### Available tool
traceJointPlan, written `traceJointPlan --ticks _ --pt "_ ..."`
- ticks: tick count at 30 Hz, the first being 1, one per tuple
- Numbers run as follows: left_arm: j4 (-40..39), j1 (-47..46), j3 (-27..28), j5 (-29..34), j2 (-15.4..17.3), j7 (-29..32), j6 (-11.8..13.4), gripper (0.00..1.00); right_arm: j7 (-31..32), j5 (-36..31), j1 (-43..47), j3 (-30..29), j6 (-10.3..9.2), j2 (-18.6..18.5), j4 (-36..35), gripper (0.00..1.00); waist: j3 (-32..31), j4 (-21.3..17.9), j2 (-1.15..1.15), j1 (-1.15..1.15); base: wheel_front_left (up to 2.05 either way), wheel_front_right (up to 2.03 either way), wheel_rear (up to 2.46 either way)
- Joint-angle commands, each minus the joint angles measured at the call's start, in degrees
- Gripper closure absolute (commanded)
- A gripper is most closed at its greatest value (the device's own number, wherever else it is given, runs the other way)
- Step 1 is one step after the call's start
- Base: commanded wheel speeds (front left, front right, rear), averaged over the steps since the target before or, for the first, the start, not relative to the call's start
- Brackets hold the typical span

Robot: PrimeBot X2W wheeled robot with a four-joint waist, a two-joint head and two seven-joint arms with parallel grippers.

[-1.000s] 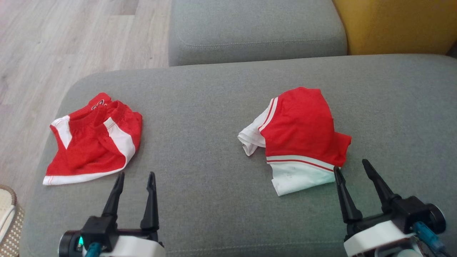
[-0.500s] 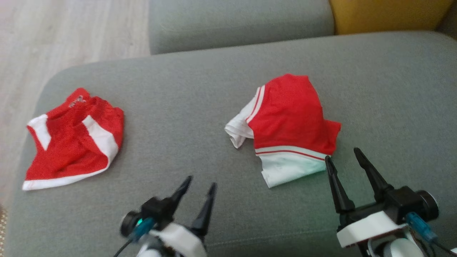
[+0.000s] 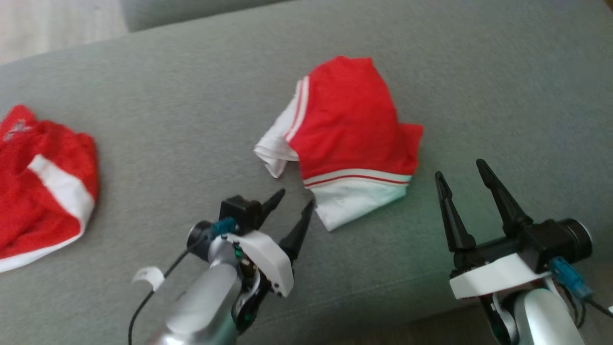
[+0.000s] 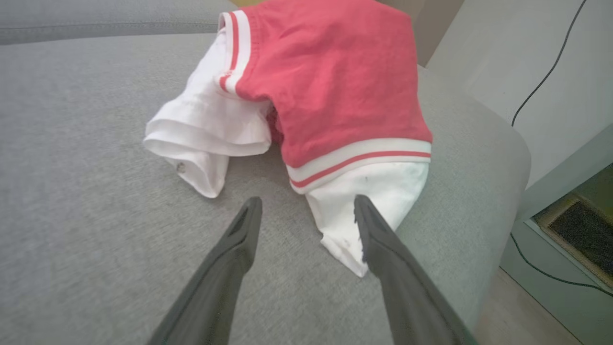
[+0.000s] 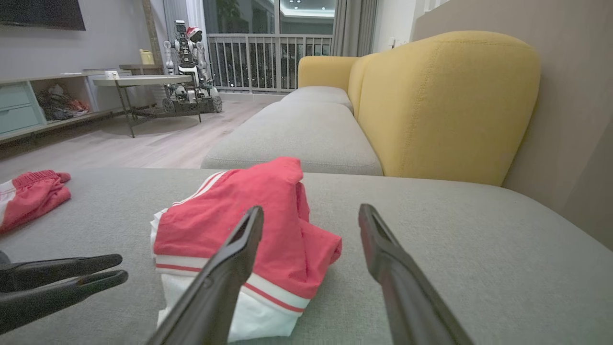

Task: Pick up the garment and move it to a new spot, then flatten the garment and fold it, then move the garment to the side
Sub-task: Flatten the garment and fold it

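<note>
Pick-up step, we judge: left claw [image 3: 297, 197] at seven o'clock of the garment [image 3: 349, 139] and right claw [image 3: 459, 168] at four both gape empty; next, pinch the white hem [image 3: 357, 201].

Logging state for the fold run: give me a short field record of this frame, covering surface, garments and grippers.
surface: grey cushion
shirt: red and white, crumpled, mid-cushion
shorts: red with white trim, crumpled, far left of shirt, apart from it
left gripper: open, tips at shirt's white corner, contact unclear, holding nothing
right gripper: open, right of shirt, apart from it
fold: not started
</note>
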Motion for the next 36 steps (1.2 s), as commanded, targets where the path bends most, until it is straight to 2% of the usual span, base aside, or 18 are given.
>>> traceJointPlan --ticks 1,7,11,12,13,14,15,20,23,29,33,36 --pt "-0.69 -3.0 1.1 -0.66 0.28 -0.7 0.54 0.0 -0.52 -0.09 -2.17 1.53 -0.01 -0.25 -2.13 0.0 1.93 -2.18 0.0 0.0 0.0 0.0 0.0" --pt "3.29 -7.03 -0.24 -3.66 0.28 -1.25 1.55 0.0 -0.52 0.64 -3.21 1.54 -0.01 -0.25 -2.47 0.0 3.8 -4.32 0.0 0.0 0.0 0.0 0.0" --pt "2.51 -8.82 0.59 -4.57 0.28 -1.32 0.85 0.0 -0.52 1.03 -3.77 1.2 -0.01 -0.25 -2.67 0.0 5.03 -5.04 0.0 0.0 0.0 0.0 0.0" --pt "1.16 -9.34 1.28 -3.55 0.28 -1.33 0.29 0.15 -0.52 1.32 -4.11 1.19 -0.01 -0.25 -2.74 0.0 5.55 -5.32 0.0 0.0 0.0 0.0 0.0" --pt "1.16 -9.34 1.28 -3.55 0.28 -1.33 0.29 0.15 -0.52 1.32 -4.11 1.19 -0.01 -0.25 -2.74 0.0 5.55 -5.32 0.0 0.0 0.0 0.0 0.0" --pt "0.37 -9.37 1.77 -3.16 0.28 -1.33 0.02 0.63 -0.52 1.41 -4.26 1.25 -0.01 -0.25 -2.74 0.0 5.74 -5.45 0.0 0.0 0.0 0.0 0.0" --pt "-1.53 -9.29 2.18 -2.09 0.28 -1.33 -0.56 1.0 -0.52 1.69 -4.5 1.16 -0.01 -0.25 -2.75 0.0 5.96 -5.61 0.0 0.0 0.0 0.0 0.0" --pt "-8.39 -8.31 3.26 -1.82 0.28 -1.34 -1.32 1.0 -0.52 2.67 -4.93 1.28 -0.01 -0.25 -2.51 0.0 5.84 -6.37 0.0 0.0 0.0 0.0 0.0" --pt "-13.75 -8.21 2.26 -4.28 0.28 -1.34 -1.43 1.0 -0.52 4.18 -5.33 1.71 -0.01 -0.25 -2.26 0.0 5.11 -7.61 0.0 0.0 0.0 0.0 0.0" --pt "-18.06 -15.84 -0.76 -16.77 0.34 -0.9 -1.46 1.0 -0.52 6.49 -5.18 3.1 -0.01 -0.25 -1.78 0.0 2.72 -10.9 0.0 0.0 0.0 0.0 0.0" --pt "-17.57 -24.61 1.73 -24.92 0.43 0.53 -1.46 1.0 -0.52 7.44 -5.27 4.2 -0.01 -0.25 -1.72 0.0 1.36 -14.17 0.0 0.0 0.0 0.0 0.0" --pt "-16.47 -31.8 3.46 -28.45 0.41 1.43 -1.46 1.0 -0.52 8.22 -5.41 3.98 -0.01 -0.25 -1.97 0.0 0.97 -15.71 0.0 0.0 0.0 0.0 0.0"
